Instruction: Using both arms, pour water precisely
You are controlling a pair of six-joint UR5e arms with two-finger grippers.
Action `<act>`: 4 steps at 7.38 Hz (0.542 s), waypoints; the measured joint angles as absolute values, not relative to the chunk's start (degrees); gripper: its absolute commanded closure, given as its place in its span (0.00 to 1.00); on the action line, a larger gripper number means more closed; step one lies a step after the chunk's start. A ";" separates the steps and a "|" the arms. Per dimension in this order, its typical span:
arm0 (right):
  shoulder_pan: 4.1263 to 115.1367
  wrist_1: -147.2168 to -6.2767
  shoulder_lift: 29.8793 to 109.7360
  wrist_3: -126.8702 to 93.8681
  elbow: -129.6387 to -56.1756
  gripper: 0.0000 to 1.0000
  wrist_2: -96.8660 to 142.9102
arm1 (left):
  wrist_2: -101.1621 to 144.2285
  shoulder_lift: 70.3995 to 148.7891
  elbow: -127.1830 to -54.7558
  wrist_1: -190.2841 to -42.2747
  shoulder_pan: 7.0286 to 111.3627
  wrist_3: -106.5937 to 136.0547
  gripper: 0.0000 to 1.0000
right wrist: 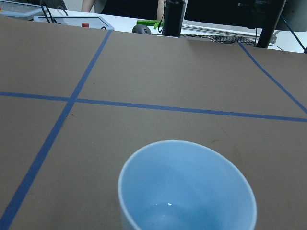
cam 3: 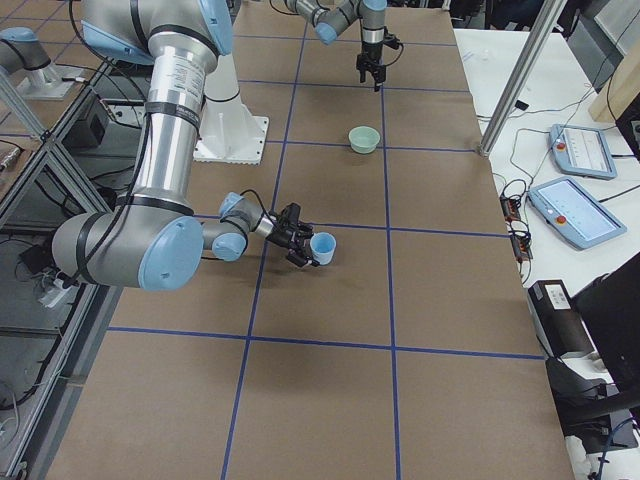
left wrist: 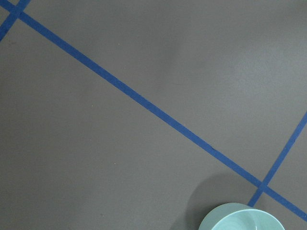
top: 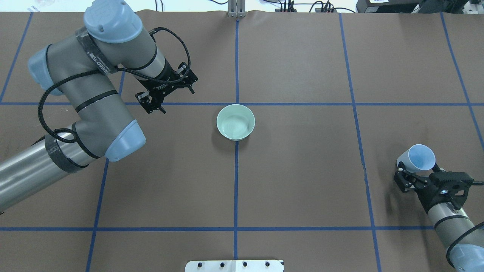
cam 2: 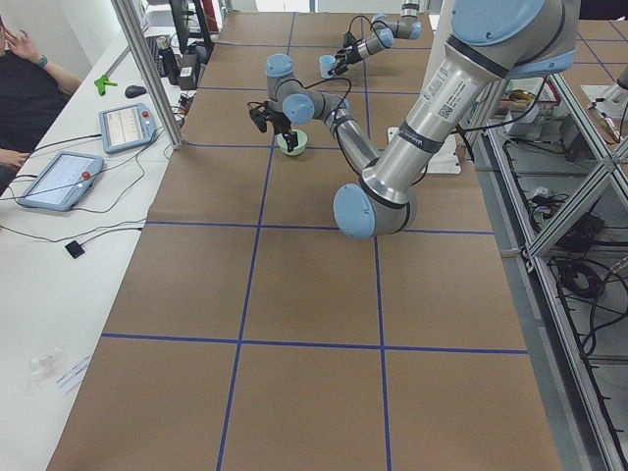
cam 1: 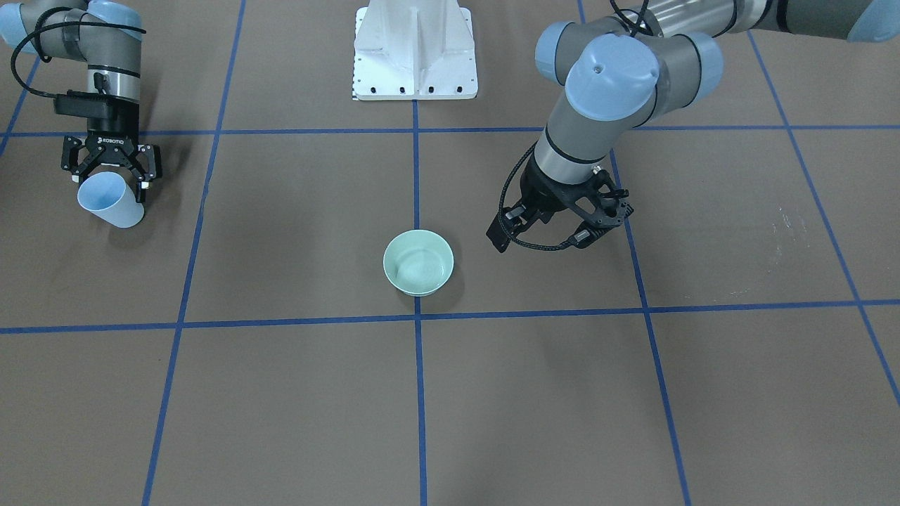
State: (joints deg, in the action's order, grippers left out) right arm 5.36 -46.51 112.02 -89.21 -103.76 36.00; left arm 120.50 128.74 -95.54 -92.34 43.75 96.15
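My right gripper (cam 1: 111,184) is open around a light blue cup (cam 1: 109,200), tilted with its mouth forward, at the table's right side; both also show in the overhead view, gripper (top: 418,170) and cup (top: 418,158). In the right wrist view the cup (right wrist: 187,191) fills the bottom, with a faint white glint of water (right wrist: 169,204) at its base. A pale green bowl (top: 235,122) stands at the table's middle. My left gripper (top: 177,101) hangs open and empty to the left of the bowl, apart from it. The left wrist view shows only the bowl's rim (left wrist: 244,218).
The brown table is marked with a blue tape grid (top: 236,189). The white pedestal base (cam 1: 415,53) stands at the robot's edge. Operator tablets (cam 3: 580,210) and a black bottle (right wrist: 172,17) lie on the white bench beyond the far edge.
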 measured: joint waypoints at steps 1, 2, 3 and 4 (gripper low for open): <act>5.98 -46.50 111.58 -88.54 -103.57 0.00 36.02 | 120.48 128.70 -95.54 -92.36 43.72 96.15 0.00; 6.45 -46.50 110.90 -88.14 -103.39 0.00 36.03 | 120.44 128.69 -95.51 -92.37 43.72 96.15 0.00; 6.72 -46.50 110.37 -87.98 -103.22 0.00 36.06 | 120.40 128.68 -95.43 -92.37 43.73 96.15 0.00; 7.00 -46.49 110.00 -87.85 -103.15 0.04 36.14 | 120.38 128.67 -95.32 -92.37 43.76 96.15 0.00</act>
State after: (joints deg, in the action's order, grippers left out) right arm 7.00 -46.49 110.00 -87.85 -103.15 36.14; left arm 120.38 128.67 -95.32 -92.37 43.76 96.15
